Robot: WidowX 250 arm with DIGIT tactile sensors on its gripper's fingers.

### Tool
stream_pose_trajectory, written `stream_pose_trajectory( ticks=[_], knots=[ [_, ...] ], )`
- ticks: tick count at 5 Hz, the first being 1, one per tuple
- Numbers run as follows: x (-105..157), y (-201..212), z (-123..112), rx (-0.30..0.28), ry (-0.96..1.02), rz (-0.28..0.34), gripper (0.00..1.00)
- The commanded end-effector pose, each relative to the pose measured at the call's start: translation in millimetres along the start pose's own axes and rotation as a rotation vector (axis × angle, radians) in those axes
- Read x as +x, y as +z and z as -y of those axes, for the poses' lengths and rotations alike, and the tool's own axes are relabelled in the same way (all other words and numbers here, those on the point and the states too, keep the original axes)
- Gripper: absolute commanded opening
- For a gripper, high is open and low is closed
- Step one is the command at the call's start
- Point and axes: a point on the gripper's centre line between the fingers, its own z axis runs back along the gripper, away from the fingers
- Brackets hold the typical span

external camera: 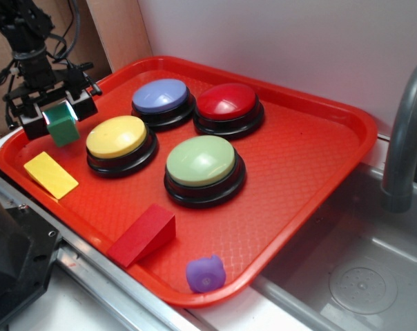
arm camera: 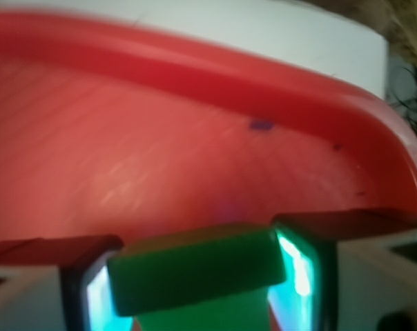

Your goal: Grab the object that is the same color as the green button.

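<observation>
Here the gripper (external camera: 59,110) sits at the far left corner of the red tray (external camera: 319,172), its two fingers clenched on the small dark green block (external camera: 62,124). In the exterior view the block hangs between the fingers, tilted a little, its lower end close to the tray floor (whether it touches the floor I cannot tell). The wrist view shows the same grip from above: the green block (arm camera: 198,265) fills the gap between the finger pads (arm camera: 302,272), with the tray's floor and curved rim (arm camera: 264,76) blurred behind it.

The green button (external camera: 201,162), pale and domed on its round black base, stands near the middle of the tray, well apart from the block. Just to its left is the yellow button (external camera: 117,136), the closest button to the gripper. Behind them, toward the far edge, stand the blue button (external camera: 160,95) and the red button (external camera: 227,101), side by side.

A flat yellow wedge (external camera: 50,174) lies near the left edge, just below the gripper. A red wedge (external camera: 143,233) lies by the near edge, and a small purple piece (external camera: 206,273) rests near the near corner.
</observation>
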Motion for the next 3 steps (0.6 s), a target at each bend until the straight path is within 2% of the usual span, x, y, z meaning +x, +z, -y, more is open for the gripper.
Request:
stream_pose_trajectory(
  ticks=[1,2,3],
  knots=[
    [-42,81,29,-0.059,-0.47,0.025,0.0],
    [-81,104,37,-0.099,-0.681,-0.07,0.0],
    [-107,112,34,-0.076,-0.828,-0.094,0.0]
  ],
)
